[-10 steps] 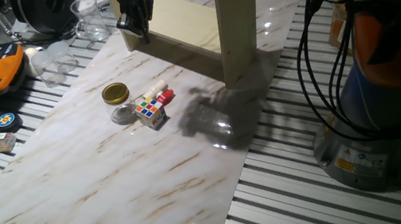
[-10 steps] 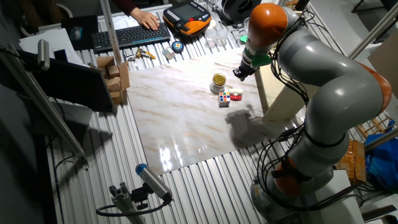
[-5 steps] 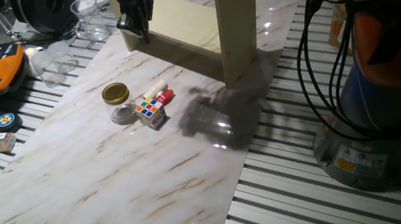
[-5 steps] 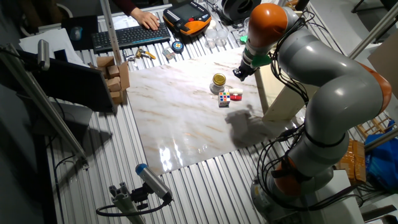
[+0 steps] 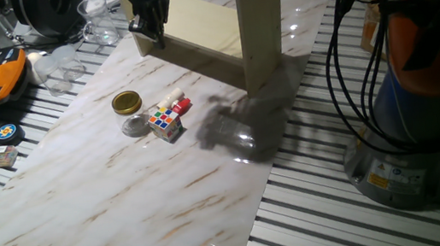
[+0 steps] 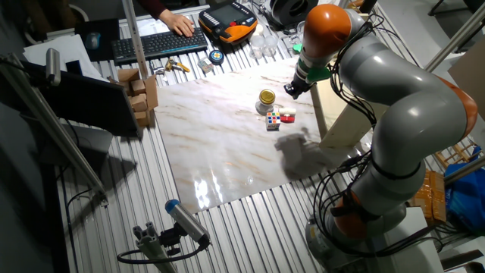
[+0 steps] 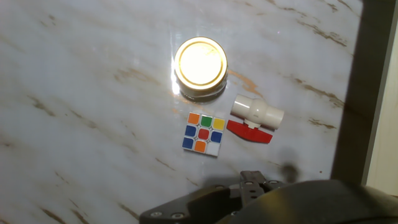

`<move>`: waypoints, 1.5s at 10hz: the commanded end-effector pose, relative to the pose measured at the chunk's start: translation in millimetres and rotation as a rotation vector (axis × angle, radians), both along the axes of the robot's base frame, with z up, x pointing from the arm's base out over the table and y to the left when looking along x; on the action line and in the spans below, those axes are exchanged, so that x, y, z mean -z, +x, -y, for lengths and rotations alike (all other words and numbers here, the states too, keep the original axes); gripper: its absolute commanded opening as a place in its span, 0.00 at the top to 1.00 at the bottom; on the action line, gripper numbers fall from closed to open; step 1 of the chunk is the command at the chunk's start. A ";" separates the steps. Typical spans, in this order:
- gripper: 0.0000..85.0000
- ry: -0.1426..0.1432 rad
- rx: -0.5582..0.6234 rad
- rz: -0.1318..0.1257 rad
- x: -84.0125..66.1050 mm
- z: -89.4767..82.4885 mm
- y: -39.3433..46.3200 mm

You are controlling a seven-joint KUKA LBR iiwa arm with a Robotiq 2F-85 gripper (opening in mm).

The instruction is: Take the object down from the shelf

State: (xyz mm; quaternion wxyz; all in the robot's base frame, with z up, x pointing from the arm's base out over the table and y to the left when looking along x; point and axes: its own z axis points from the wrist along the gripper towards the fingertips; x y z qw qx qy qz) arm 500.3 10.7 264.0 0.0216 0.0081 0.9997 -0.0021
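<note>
In one fixed view, bare marbled counter fills the lower left of the frame. Further in, near the centre left, a colour cube sits touching a white valve with a red handle, and a gold-lidded jar stands just beside them. Beyond these, at the top centre, the cream shelf stands on the counter, its upright panel rising out of frame. No object on its boards can be made out. The dark pincer hangs at the shelf's left edge, pointing down; its fingers are pressed together. In the other fixed view the grey arm arches from its base at the lower right up to an orange joint at the top.
</note>
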 end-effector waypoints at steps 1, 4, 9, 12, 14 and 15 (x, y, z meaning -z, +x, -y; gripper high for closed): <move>1.00 -0.002 0.000 0.000 0.2 0.1 -0.1; 1.00 -0.005 -0.006 0.014 9.6 -0.1 0.6; 1.00 0.007 -0.009 0.032 27.2 0.8 -1.1; 1.00 0.004 -0.012 0.029 27.2 0.7 -1.2; 1.00 0.004 -0.017 0.028 27.3 0.6 -1.2; 1.00 0.004 -0.017 0.028 27.5 0.6 -1.2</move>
